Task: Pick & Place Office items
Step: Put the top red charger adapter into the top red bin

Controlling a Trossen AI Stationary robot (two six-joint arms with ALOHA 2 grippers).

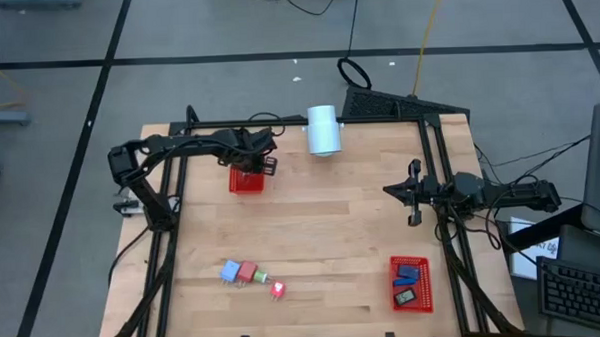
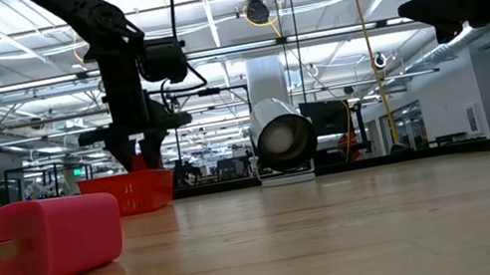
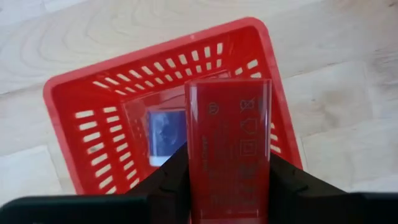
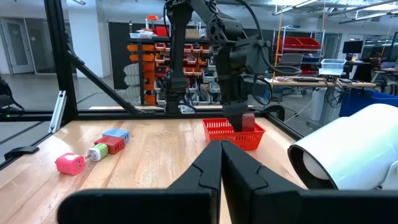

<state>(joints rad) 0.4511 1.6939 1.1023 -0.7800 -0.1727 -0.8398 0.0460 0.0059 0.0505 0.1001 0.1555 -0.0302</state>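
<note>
My left gripper (image 1: 263, 167) hovers over a red mesh basket (image 1: 245, 180) near the table's far left, shut on a red rectangular office piece (image 3: 229, 124). A small bluish-white piece (image 3: 165, 134) lies on that basket's floor. My right gripper (image 1: 393, 189) waits shut above the table's right side, holding nothing. A light blue piece (image 1: 230, 272), a red piece (image 1: 249, 273) and a pinkish-red plug block (image 1: 277, 288) lie on the near left of the table. A second red basket (image 1: 425, 284) at the near right holds a dark blue piece (image 1: 408, 275) and a black piece (image 1: 405, 298). My left gripper pinches the red piece between its two fingers (image 3: 177, 168), which lie on its two long side faces (image 3: 194, 155). The fingers point down from above. The piece is lifted clear and hangs over the basket's opening, its free end (image 3: 229, 90) toward the basket.
A white cylinder (image 1: 323, 130) lies on its side at the table's far edge, between the arms. Black frame bars (image 1: 171, 213) run along the left and right sides. Bare wood (image 1: 332, 227) spans the middle.
</note>
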